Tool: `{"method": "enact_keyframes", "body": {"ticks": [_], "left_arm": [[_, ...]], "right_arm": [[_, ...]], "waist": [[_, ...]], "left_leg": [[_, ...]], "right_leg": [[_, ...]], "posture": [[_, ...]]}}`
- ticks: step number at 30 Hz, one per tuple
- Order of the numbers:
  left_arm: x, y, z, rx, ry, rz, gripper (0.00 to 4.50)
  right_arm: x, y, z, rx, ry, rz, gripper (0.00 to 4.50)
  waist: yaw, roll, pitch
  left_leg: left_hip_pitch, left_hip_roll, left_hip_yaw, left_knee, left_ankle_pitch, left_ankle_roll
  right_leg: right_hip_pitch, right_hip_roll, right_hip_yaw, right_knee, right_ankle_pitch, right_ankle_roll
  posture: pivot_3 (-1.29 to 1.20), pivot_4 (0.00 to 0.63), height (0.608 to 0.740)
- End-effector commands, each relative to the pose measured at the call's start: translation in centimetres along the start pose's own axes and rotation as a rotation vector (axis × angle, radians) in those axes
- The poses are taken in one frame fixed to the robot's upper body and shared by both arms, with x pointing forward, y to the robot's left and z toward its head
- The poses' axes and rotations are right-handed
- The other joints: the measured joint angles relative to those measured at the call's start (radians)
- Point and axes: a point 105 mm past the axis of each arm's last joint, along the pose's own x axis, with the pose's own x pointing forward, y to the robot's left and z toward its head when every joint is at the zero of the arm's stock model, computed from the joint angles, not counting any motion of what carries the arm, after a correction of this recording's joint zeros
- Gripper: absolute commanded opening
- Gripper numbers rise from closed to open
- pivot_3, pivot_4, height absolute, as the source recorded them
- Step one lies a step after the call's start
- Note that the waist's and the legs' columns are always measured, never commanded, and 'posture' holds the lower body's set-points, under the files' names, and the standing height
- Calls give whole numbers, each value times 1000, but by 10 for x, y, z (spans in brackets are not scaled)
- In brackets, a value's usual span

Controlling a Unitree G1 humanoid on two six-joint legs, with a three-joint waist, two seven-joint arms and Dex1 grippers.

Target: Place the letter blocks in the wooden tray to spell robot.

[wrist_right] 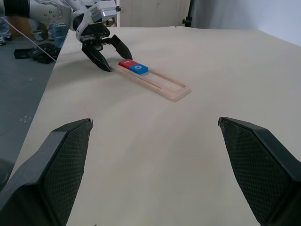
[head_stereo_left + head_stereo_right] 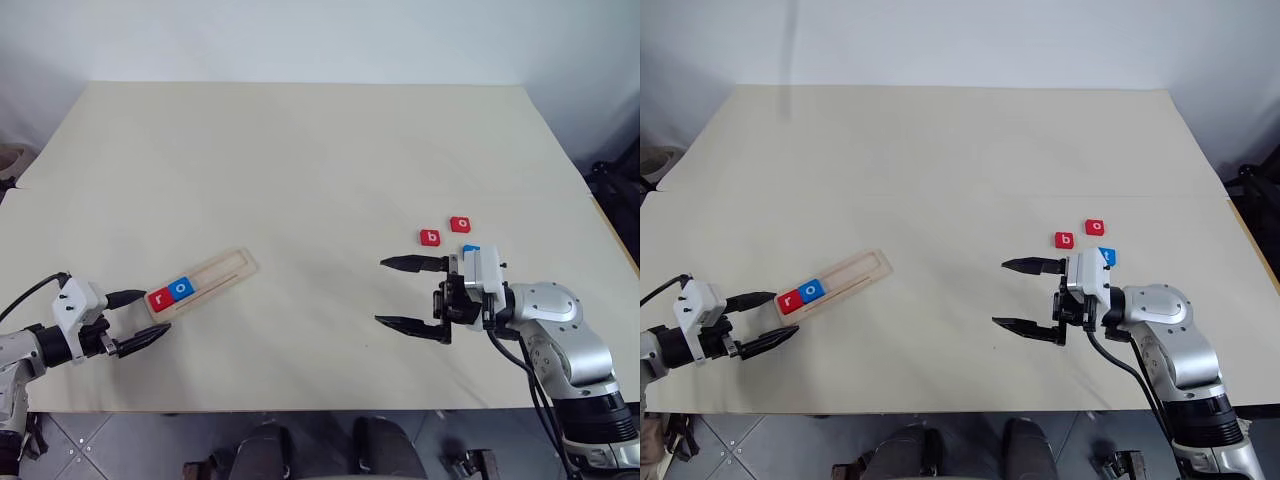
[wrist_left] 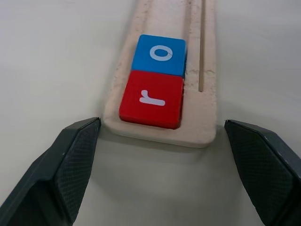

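While both end effectors gape empty, the right end effector [image 2: 412, 294] partly hides a blue block [image 2: 471, 248].

blue block [image 2: 471, 248] half hidden behind right tool [image 2: 410, 293]

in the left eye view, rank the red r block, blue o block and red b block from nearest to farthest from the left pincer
From the left pincer:
1. red r block, at the tray's near end
2. blue o block, next along the tray
3. red b block, far across the table by the right pincer
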Motion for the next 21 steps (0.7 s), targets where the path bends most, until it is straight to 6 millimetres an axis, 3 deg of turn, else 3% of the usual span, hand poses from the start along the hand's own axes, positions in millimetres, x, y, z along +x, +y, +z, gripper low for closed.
{"method": "enact_keyframes", "body": {"ticks": [1,5,6,9,12,15,21], "left_arm": [[4,-1,-6,-2,25,-23,4500],[10,-1,-8,5,33,-41,4500],[12,-1,-8,5,34,-45,4089],[17,-3,-11,4,38,-59,3420],[23,-5,-9,17,13,-69,3418],[31,-9,9,58,-62,-93,3418],[66,-42,53,189,-147,-296,3418]], "right_arm": [[-3,-1,14,-46,-29,-11,4483],[-3,-1,15,-47,-29,-15,4483],[-3,-1,16,-47,-28,-19,4500],[-5,-1,17,-48,-25,-25,4500],[-8,-1,17,-46,-17,-34,4500],[-12,-2,17,-47,-5,-52,4500],[-36,1,14,-31,60,-111,4500]], "waist": [[1,0,0],[4,0,0],[5,0,0],[5,1,0],[8,1,0],[10,1,0],[23,0,0]], "left_leg": [[0,0,0,0,0,0],[0,0,0,1,0,0],[0,-1,-1,1,0,0],[0,-1,-1,1,0,0],[1,-1,-1,1,0,0],[1,-2,-1,1,0,0],[0,-2,-1,2,0,0]], "right_leg": [[0,0,0,0,0,0],[0,0,0,1,0,0],[1,-1,0,1,0,0],[1,-1,0,1,0,0],[1,-1,0,2,0,0],[1,-2,0,2,0,0],[1,-1,-1,1,0,0]], "posture": [[0,150,740],[0,150,740],[0,150,740],[0,150,740],[0,150,740],[0,150,740],[0,150,740]]}}
